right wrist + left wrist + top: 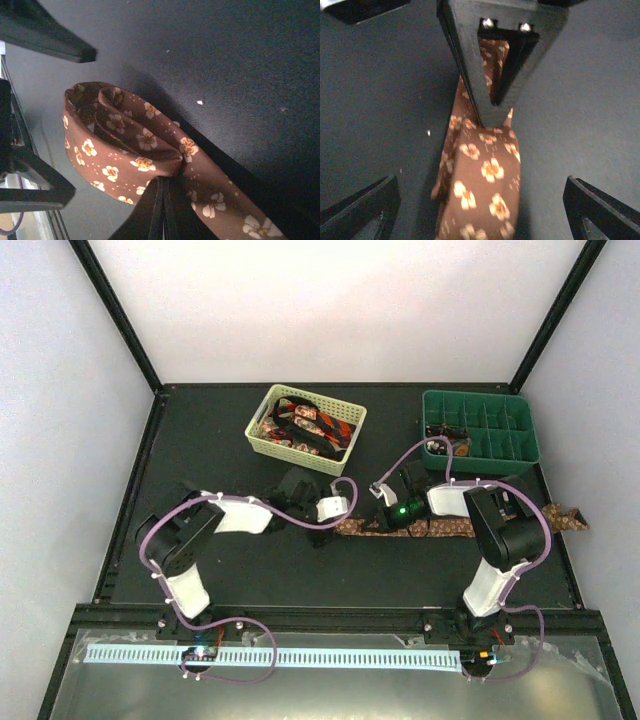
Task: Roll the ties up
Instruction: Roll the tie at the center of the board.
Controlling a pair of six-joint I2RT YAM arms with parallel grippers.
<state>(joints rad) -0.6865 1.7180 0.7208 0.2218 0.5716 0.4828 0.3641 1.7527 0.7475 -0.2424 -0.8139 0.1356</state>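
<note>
Brown flowered tie (452,529) is laid lengthwise just in front of the green tray (527,415), its looped end past the tray's left side pinched by the closed right gripper (162,181) and straddled, untouched, by the wide-open left gripper (480,186).

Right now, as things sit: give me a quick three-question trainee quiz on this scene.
1. True or false: the left gripper is clamped on the brown tie.
2. Where do the red-and-black ties lie? A: in the yellow basket. B: in the green tray. C: flat on the table.
3. Which gripper is pinching the brown tie just behind its folded loop?

Key: 1 false, its fingers stand wide apart on either side of the tie. 2 A. 3 the right gripper.
</note>
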